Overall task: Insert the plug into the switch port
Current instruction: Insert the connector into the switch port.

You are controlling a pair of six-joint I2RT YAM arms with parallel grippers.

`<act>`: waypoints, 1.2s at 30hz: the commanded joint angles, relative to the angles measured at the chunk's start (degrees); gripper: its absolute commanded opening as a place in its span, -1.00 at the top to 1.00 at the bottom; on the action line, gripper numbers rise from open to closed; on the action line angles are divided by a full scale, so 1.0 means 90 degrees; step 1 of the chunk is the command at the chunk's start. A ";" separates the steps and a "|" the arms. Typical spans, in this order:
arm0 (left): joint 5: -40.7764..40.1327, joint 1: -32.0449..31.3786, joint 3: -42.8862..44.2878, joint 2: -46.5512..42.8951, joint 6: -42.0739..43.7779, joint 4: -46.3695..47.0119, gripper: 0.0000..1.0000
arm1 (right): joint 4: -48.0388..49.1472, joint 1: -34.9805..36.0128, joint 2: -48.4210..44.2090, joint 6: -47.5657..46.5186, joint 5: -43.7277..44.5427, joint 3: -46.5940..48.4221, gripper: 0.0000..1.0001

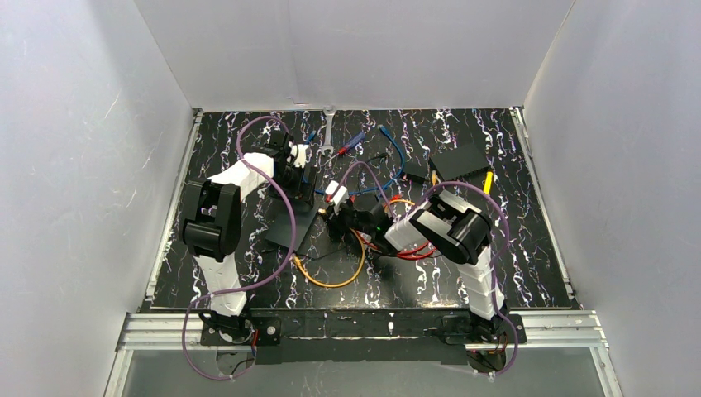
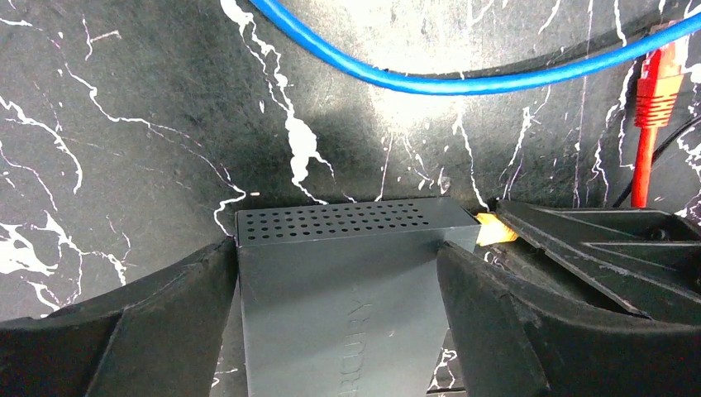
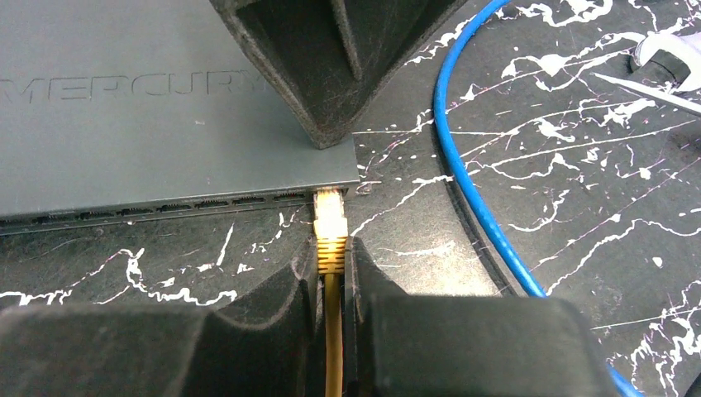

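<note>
The switch [image 3: 124,141] is a flat dark box with raised lettering and a row of sockets [image 3: 165,205] along its near edge. My left gripper [image 2: 339,265] is shut on the switch [image 2: 339,314], one finger on each side, near its perforated end. My right gripper [image 3: 332,252] is shut on the ribbed boot of the yellow plug [image 3: 331,217]. The plug's tip meets the socket edge at the right end, near the corner; I cannot tell whether it has entered a socket. From above, the left gripper [image 1: 302,175] and the right gripper [image 1: 329,207] meet at the switch [image 1: 289,219].
A blue cable [image 3: 463,182] curves right of the plug, and a red plug [image 2: 657,91] lies beyond the switch. A yellow cable loop [image 1: 331,281] and red cable [image 1: 413,252] lie near the right arm. A plain black slab [image 1: 459,159] and wrench [image 1: 328,132] sit farther back.
</note>
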 commanded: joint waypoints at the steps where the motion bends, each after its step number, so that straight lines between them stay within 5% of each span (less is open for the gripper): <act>1: 0.0853 -0.0600 0.0017 0.0009 -0.0185 -0.0917 -0.68 | 0.0978 0.0083 0.0088 0.0240 -0.0220 0.0579 0.97; 9: -0.0643 -0.0590 0.0030 -0.0192 -0.0049 -0.1009 -0.74 | 0.0392 0.0323 -0.0170 0.0331 -0.0146 0.0251 0.97; 21: -0.2503 -0.0569 -0.0236 -0.1818 -0.0177 -0.0949 -0.96 | -0.1013 0.0339 -0.1428 0.0308 0.0693 -0.0222 0.08; 29: -0.2650 -0.0569 -0.0548 -0.3515 -0.0426 -0.0903 -0.96 | -0.2801 0.0330 -0.2602 0.0309 0.1642 -0.0230 -0.32; 36: -0.2175 -0.0595 -0.1743 -0.6013 -0.0795 -0.0331 -0.97 | -0.4825 0.0329 -0.2874 0.1057 0.2708 0.0631 -0.39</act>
